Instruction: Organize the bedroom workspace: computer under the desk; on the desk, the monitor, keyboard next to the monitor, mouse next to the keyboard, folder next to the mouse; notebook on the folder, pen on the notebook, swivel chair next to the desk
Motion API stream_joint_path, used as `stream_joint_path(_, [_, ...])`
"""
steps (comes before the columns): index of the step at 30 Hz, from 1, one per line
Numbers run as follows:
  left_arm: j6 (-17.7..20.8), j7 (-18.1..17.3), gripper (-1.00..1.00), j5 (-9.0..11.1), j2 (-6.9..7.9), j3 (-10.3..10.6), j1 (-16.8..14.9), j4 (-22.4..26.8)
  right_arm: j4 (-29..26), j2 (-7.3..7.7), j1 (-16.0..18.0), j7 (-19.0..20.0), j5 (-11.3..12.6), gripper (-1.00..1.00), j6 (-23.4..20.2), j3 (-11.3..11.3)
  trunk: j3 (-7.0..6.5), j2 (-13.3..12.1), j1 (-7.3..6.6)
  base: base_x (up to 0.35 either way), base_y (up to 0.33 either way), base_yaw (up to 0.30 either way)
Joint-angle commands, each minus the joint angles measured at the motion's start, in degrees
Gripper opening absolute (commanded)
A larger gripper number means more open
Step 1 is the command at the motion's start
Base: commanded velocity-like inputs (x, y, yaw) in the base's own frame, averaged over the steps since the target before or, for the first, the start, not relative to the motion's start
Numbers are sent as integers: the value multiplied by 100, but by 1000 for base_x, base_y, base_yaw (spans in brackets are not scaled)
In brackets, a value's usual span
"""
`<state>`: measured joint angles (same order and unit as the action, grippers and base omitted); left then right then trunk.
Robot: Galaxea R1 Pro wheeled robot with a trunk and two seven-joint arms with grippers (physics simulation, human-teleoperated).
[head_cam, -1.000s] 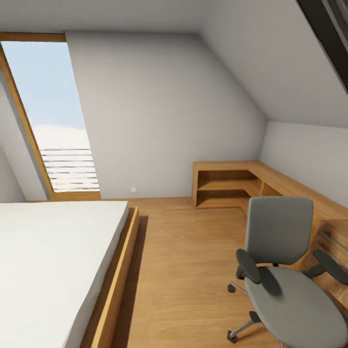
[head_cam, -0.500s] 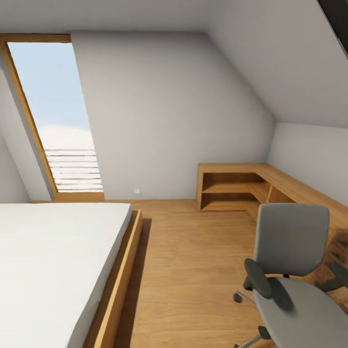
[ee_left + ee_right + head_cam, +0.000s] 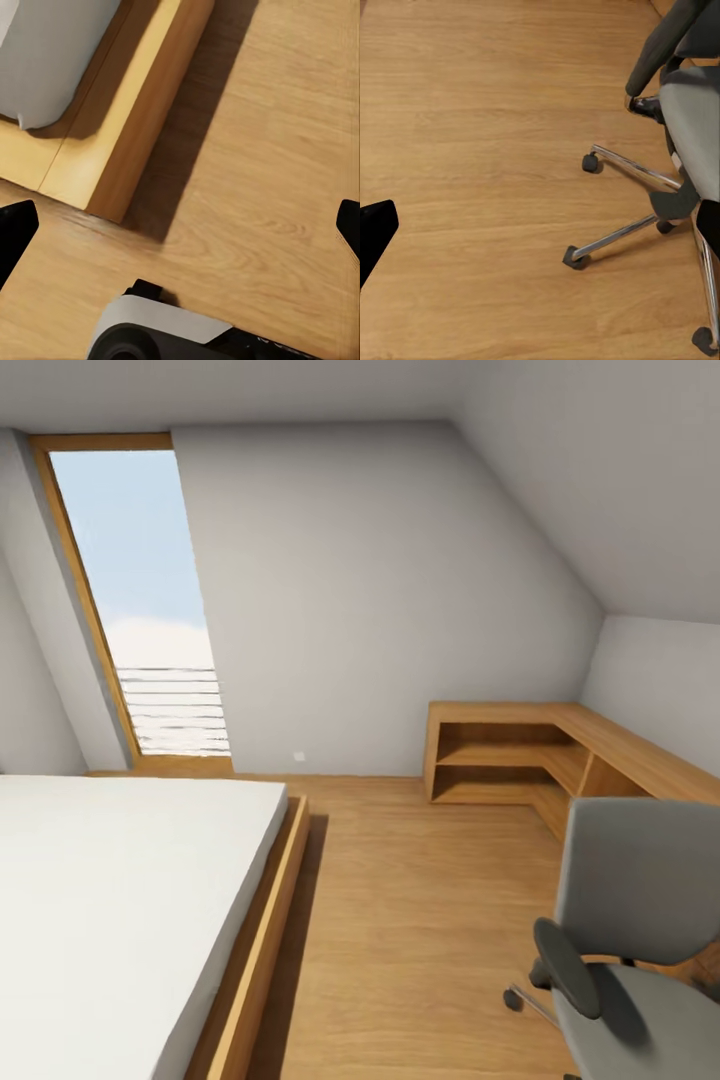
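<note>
The swivel chair (image 3: 640, 930) stands on the wood floor (image 3: 420, 920) at the head view's lower right, seat bare, back toward a low wooden cabinet (image 3: 540, 755). In the right wrist view its chrome base (image 3: 641, 202) and castors lie ahead of the right gripper (image 3: 540, 225), nearer one fingertip; jaws wide, holding nothing. The left gripper (image 3: 180, 225), jaws also wide and empty, hangs over floor just beyond the bed (image 3: 112, 112) frame's corner.
</note>
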<state>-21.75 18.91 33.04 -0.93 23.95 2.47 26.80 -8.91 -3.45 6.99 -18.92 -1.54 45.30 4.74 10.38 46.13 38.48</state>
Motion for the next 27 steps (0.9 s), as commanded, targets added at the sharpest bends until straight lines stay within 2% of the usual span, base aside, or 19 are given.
stream_joint_path(1, [-22, 43, 100, 48, 6, 48, -2, 9, 4, 1, 4, -60, -17, 100, 1, 44, 7, 5, 4, 311, -13, 4])
stream_joint_path(27, [-22, 42, 100, 44, 6, 48, -1, 9, 4, 3, 4, -59, -13, 100, -4, 43, 7, 5, 4, 320, -82, 0])
